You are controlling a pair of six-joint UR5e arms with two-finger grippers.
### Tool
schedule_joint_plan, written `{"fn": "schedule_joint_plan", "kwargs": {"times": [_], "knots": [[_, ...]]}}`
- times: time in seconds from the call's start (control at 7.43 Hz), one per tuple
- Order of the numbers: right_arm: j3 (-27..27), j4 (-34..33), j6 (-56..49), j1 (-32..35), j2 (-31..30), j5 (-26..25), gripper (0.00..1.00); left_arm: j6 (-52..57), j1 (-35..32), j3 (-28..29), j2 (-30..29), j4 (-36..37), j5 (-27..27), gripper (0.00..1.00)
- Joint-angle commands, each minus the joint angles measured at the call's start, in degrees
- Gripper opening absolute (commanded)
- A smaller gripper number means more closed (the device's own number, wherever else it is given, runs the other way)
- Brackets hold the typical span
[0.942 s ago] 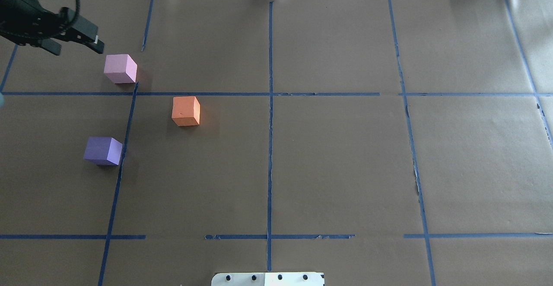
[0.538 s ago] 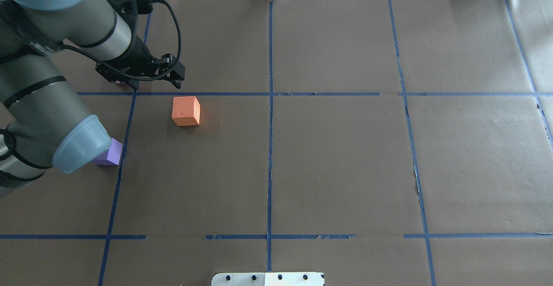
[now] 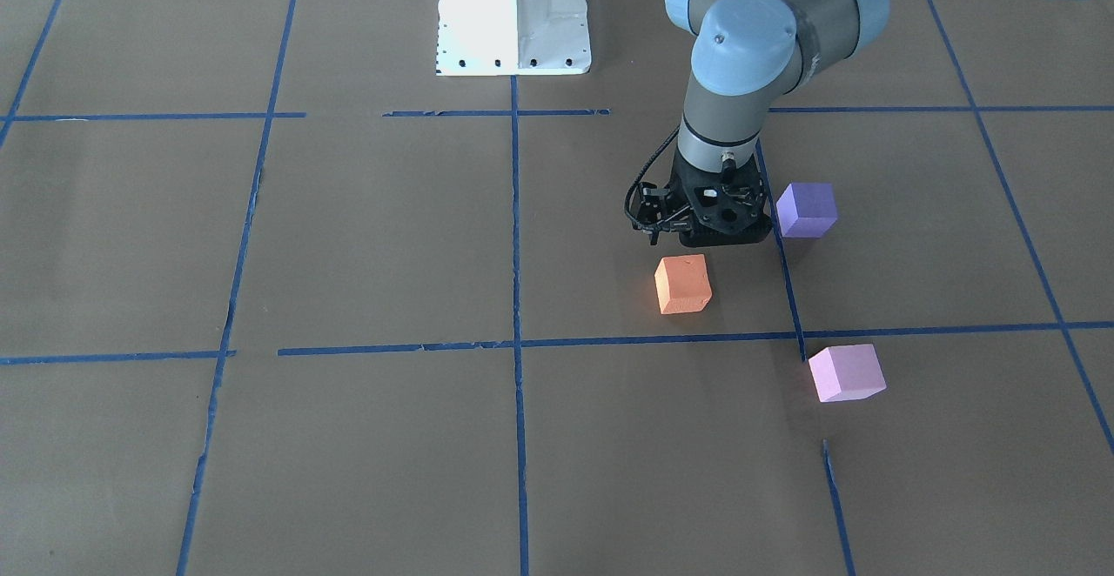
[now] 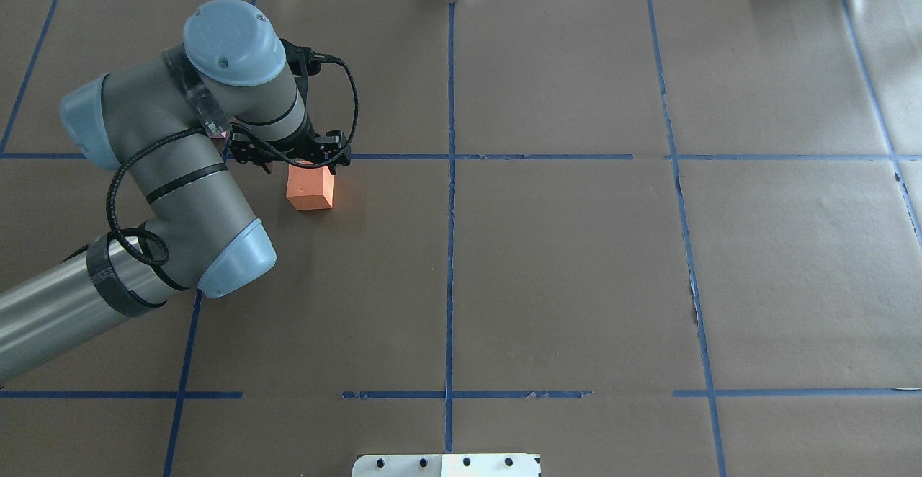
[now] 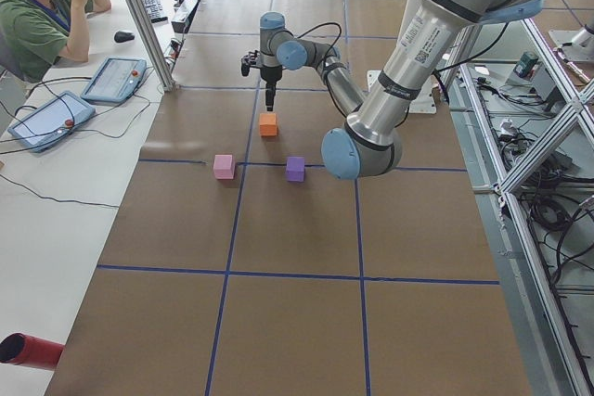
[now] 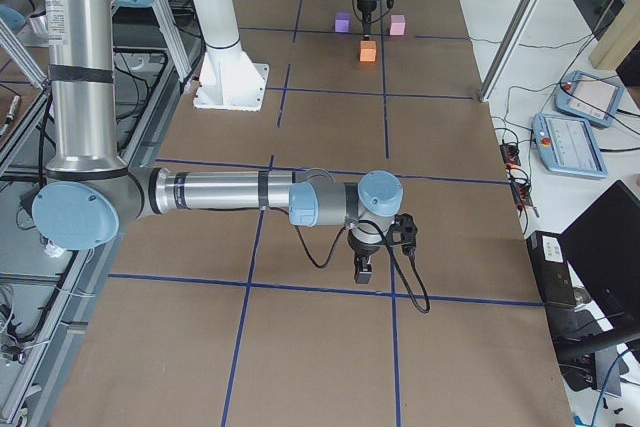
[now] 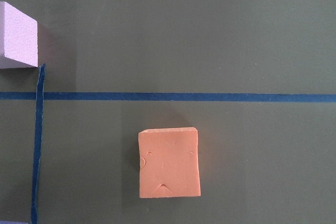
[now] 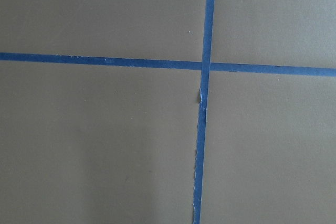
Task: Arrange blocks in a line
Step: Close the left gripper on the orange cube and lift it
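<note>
The orange block (image 3: 683, 283) sits on the brown paper just inside a blue tape line, and it also shows in the overhead view (image 4: 311, 190) and the left wrist view (image 7: 169, 162). My left gripper (image 3: 705, 237) hangs point-down just above it, slightly toward the robot, open and empty (image 4: 299, 166). The violet-purple block (image 3: 807, 209) stands beside the gripper. The pale pink block (image 3: 846, 372) lies across the tape line, farther from the robot (image 7: 16, 35). In the overhead view my arm hides the purple block. My right gripper (image 6: 360, 269) hovers far off over bare paper; it is empty, but I cannot tell whether it is open or closed.
Blue tape lines (image 4: 450, 246) divide the brown paper into squares. The white robot base (image 3: 513, 15) stands at the table's robot side. An operator (image 5: 42, 25) sits beyond the far edge with tablets (image 5: 111, 79) on a white side table.
My left arm has swung in from the far left corner, passed the pink block and is still moving down toward the orange block. The blocks have not moved.
</note>
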Motion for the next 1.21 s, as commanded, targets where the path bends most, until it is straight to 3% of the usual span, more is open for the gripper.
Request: {"fn": "schedule_joint_plan", "kwargs": {"times": [0.0, 0.54, 1.08], "knots": [[0.00, -0.09, -0.05, 0.00, 0.00, 0.00, 1.00, 0.19, 0.14, 5.34, -0.08, -5.88, 0.41, 1.00], [0.00, 0.00, 0.03, 0.00, 0.00, 0.09, 1.00, 1.50, -0.65, 9.91, 2.03, -15.90, 0.41, 1.00], [0.00, 0.00, -0.05, 0.00, 0.00, 0.00, 1.00, 1.24, -0.13, 9.75, 3.61, -18.12, -0.12, 1.00]]}}
